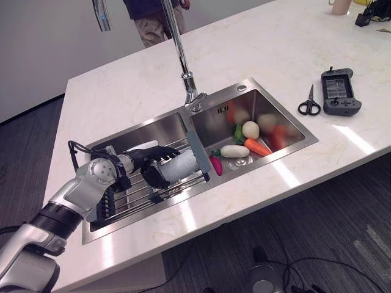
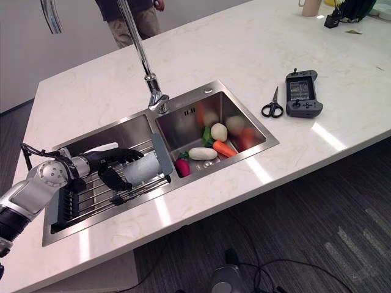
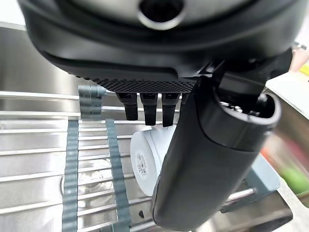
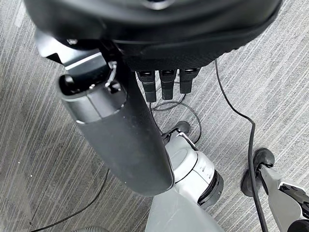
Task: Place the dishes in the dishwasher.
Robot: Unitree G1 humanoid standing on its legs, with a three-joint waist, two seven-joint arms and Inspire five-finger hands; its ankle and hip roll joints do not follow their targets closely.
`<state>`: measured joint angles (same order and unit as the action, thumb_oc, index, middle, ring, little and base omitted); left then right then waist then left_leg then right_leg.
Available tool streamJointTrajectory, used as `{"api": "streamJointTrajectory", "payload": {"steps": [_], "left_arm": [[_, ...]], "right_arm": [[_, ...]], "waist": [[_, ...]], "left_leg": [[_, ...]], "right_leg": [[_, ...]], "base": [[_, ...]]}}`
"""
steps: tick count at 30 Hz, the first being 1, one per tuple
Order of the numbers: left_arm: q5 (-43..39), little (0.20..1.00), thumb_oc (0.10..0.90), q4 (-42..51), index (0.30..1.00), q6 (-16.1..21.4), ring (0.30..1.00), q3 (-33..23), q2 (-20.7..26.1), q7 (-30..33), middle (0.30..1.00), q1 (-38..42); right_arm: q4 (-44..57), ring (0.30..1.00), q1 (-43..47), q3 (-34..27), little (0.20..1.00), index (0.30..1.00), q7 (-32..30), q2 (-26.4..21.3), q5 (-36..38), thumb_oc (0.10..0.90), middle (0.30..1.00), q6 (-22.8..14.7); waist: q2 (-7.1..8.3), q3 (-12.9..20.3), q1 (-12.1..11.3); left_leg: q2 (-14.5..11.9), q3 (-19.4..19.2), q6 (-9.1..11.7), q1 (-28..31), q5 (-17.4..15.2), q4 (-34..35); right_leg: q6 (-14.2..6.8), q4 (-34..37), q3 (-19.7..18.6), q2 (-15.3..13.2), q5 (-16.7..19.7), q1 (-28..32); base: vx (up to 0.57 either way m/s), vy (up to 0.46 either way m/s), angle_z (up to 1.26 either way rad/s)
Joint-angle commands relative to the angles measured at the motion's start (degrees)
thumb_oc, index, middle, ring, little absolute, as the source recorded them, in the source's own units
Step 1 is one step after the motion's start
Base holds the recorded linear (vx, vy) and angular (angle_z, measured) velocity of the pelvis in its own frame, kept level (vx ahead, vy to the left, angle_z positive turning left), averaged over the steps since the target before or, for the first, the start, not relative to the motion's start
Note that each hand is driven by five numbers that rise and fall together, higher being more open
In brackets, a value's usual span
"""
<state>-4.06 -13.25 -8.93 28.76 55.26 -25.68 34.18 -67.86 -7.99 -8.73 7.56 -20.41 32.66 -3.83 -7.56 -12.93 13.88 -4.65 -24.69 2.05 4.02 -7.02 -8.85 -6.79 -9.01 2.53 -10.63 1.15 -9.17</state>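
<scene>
While our left hand is reaching over the wire rack in the left basin of the sink, we are moving its open fingers and thumb round a white cup that is lying on its side on the rack's bars, up against the rack's right end beside the divider between the two basins. Through the left wrist view we are seeing the same cup resting on the bars past our fingers, with the thumb lying across its side. Our right hand is hanging off the counter, over grey striped carpet, with its fingers relaxed and holding nothing. Toy vegetables are sitting in the right basin: a white radish, an orange carrot, a red one by the divider, and a pale round piece with green beside it. A tall faucet is rising from the sink's rear rim. Scissors and a dark handheld controller are lying just beside each other on the countertop near its right edge, and a person is standing at the counter's far edge.
</scene>
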Motion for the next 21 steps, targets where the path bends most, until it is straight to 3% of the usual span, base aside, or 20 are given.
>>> {"api": "streamJointTrajectory", "payload": {"steps": [1,6,21], "left_arm": [[0.7,0.9,0.8,0.5,0.9,1.2,0.9,-8.2,3.9,1.8,0.9,3.8],[0.0,0.9,0.8,-2.2,0.9,1.7,0.9,-8.3,2.0,5.7,0.9,3.9],[-0.2,0.9,0.8,-4.5,0.9,1.6,0.9,-8.1,-2.5,9.4,0.9,3.3]], "right_arm": [[1.5,0.9,-2.9,1.1,0.9,0.9,0.2,-1.0,0.8,0.8,0.9,-1.9],[1.8,0.9,-3.4,1.4,0.9,0.9,-0.1,-1.1,0.9,0.8,0.9,-1.7],[3.1,0.9,-4.6,1.6,0.9,0.9,0.0,-1.4,0.7,0.8,0.9,-2.1]], "waist": [[-0.49,2.5,0.5],[-0.39,2.1,1.3],[-0.58,0.8,3.3]], "left_leg": [[-3.9,9.3,0.6,-6.7,-7.3,-8.3],[-4.0,8.6,0.7,-6.7,-7.3,-8.3],[-4.4,7.3,0.8,-6.4,-7.0,-8.3]], "right_leg": [[-4.8,-8.2,2.3,-2.3,-10.9,1.9],[-5.0,-8.2,1.7,-2.3,-10.6,1.5],[-4.9,-8.2,0.5,-2.2,-10.4,0.6]], "base": [[0.0,0.0,0.0],[0.0,0.0,0.0],[0.01,-0.005,-0.01]]}}
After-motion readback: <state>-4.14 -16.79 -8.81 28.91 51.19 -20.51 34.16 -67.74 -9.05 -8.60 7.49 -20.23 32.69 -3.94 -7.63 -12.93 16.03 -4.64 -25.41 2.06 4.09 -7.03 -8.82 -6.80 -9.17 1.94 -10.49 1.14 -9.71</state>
